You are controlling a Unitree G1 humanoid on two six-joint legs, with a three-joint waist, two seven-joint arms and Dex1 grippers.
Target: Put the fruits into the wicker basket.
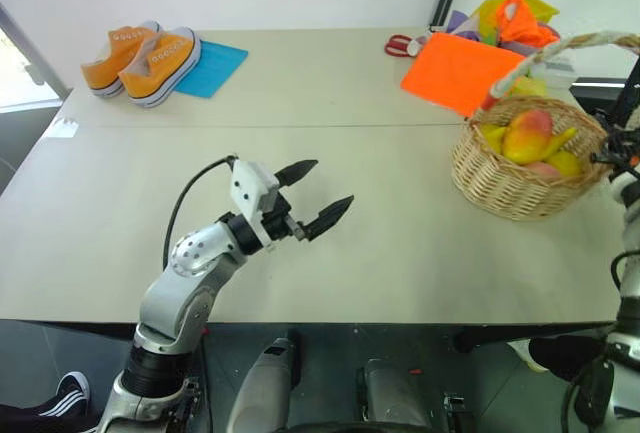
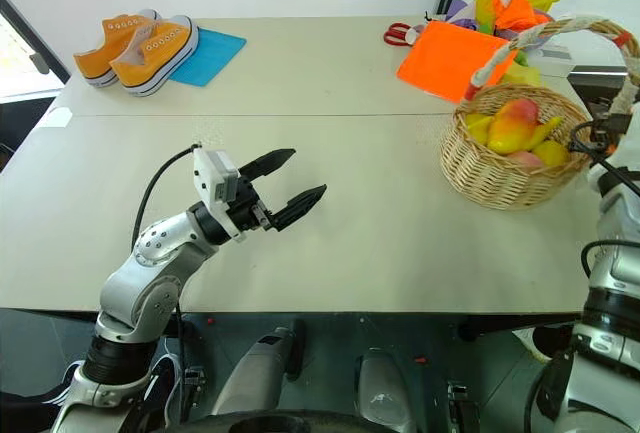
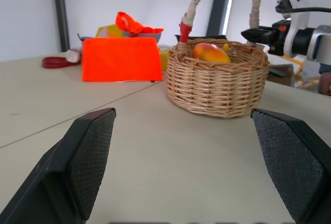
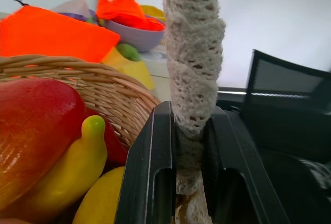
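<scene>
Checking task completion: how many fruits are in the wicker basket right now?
3 clearly identifiable in the wicker basket: mango on top in the middle, banana beside it, peach low at the front. Other yellow pieces also sit inside; more may be hidden underneath.

One wicker basket (image 1: 520,178), one mango (image 1: 525,136), one banana (image 4: 72,169), two orange sneakers (image 1: 140,61)

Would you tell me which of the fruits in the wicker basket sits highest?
The mango, the large red-and-yellow oval, tops the pile in the wicker basket. The banana leans beside it, and the peach lies lower, mostly covered.
</scene>
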